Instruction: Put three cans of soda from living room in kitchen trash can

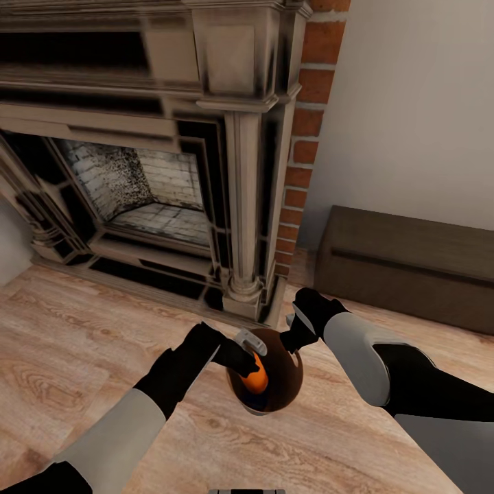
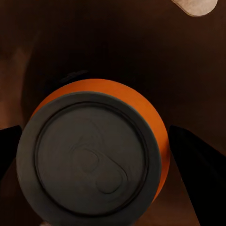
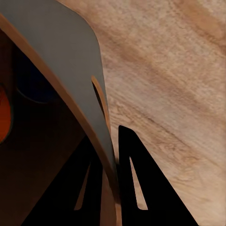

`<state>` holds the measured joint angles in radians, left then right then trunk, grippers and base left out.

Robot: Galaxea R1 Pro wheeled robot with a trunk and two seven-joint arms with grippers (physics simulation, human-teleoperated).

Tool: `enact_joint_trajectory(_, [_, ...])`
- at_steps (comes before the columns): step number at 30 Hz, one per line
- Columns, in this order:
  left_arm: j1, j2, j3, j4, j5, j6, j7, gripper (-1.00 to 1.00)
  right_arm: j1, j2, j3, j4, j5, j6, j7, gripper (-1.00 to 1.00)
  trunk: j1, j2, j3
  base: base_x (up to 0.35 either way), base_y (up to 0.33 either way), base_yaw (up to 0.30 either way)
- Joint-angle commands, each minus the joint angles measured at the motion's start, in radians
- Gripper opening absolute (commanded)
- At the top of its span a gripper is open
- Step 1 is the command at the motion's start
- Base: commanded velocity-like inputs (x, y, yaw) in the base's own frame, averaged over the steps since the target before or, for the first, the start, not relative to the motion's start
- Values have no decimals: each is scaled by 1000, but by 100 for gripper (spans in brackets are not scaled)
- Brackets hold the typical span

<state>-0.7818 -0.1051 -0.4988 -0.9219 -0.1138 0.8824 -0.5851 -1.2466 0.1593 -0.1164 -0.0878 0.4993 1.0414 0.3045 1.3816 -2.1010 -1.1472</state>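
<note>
Now the left gripper [image 1: 241, 362] is holding an orange can [image 1: 256, 376] inside the bin [image 1: 283, 384], whose rim the right gripper [image 1: 296, 334] is pinching, so releasing low would avoid bouncing.

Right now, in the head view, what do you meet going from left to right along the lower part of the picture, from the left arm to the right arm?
Left forearm → left gripper → orange can inside the bin → right gripper on the bin's rim → right forearm.
</note>
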Motion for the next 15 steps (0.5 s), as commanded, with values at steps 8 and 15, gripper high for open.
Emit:
enact_joint_trajectory(8, [4, -2, -4, 64, -50, -14, 25, -100, 0, 0, -12, 2, -53, 6, 4, -100, 0, 0, 0, 0, 0, 0])
enact_joint_trajectory(15, [4, -2, -4, 64, -50, -14, 27, 100, 0, 0, -12, 2, -53, 6, 2, -100, 0, 0, 0, 0, 0, 0])
